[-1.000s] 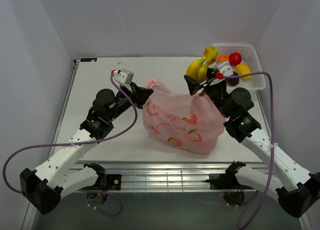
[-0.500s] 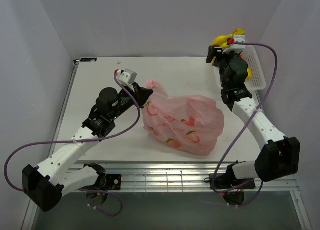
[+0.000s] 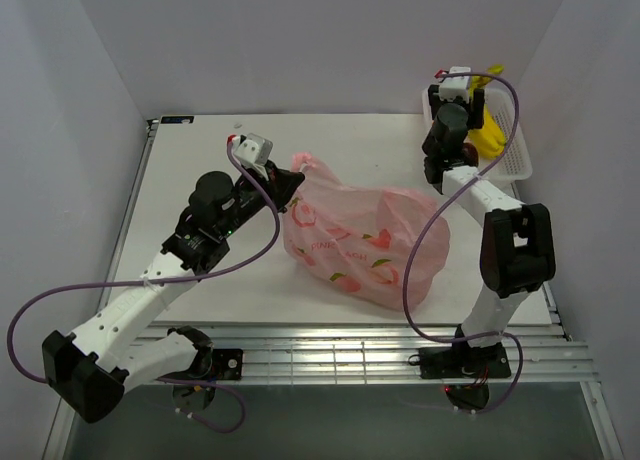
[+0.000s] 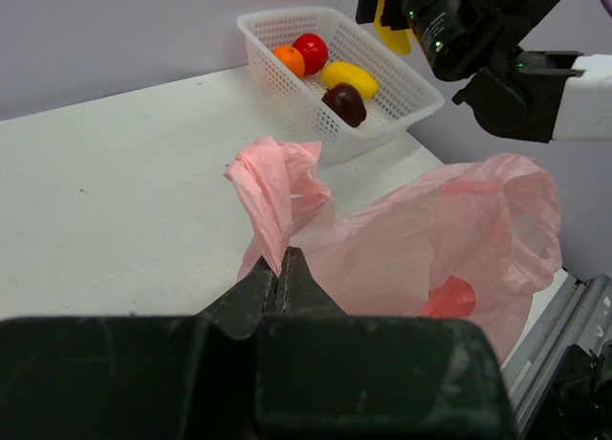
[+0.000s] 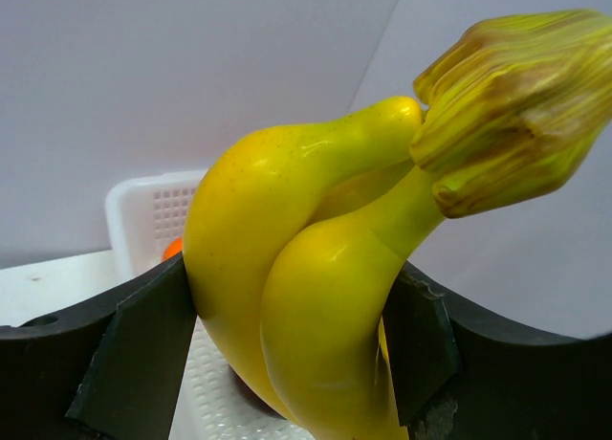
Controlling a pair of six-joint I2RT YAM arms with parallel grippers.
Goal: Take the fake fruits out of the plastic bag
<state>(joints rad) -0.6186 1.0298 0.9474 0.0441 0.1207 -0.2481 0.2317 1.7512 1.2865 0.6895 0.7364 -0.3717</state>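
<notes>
Since a second ago our right arm has swung from the bag's mouth to the far right corner, taking the bananas [image 5: 287,239] along. Our right gripper [image 5: 282,349] grips them now: its fingers [image 5: 143,354] stand wide, one pad pressed on each side of the yellow bunch, the greenish stem end sticking out past them. Bunch and gripper hang over the white basket [image 4: 382,124] at the far right of the table [image 3: 200,160]. An orange fruit [image 4: 287,59], a red fruit [image 4: 309,50], a yellow fruit [image 4: 349,77] and a dark red fruit [image 4: 344,102] lie in that basket.

Our left gripper [image 4: 282,268] is pinched tight on the lower end of the pink handle [image 4: 273,187], which rises crumpled above the fingertips. From there the bag [image 3: 370,245] spreads to the right across the middle of the table, slumped, well apart from the basket. We cannot tell whether any fruit is left inside it.
</notes>
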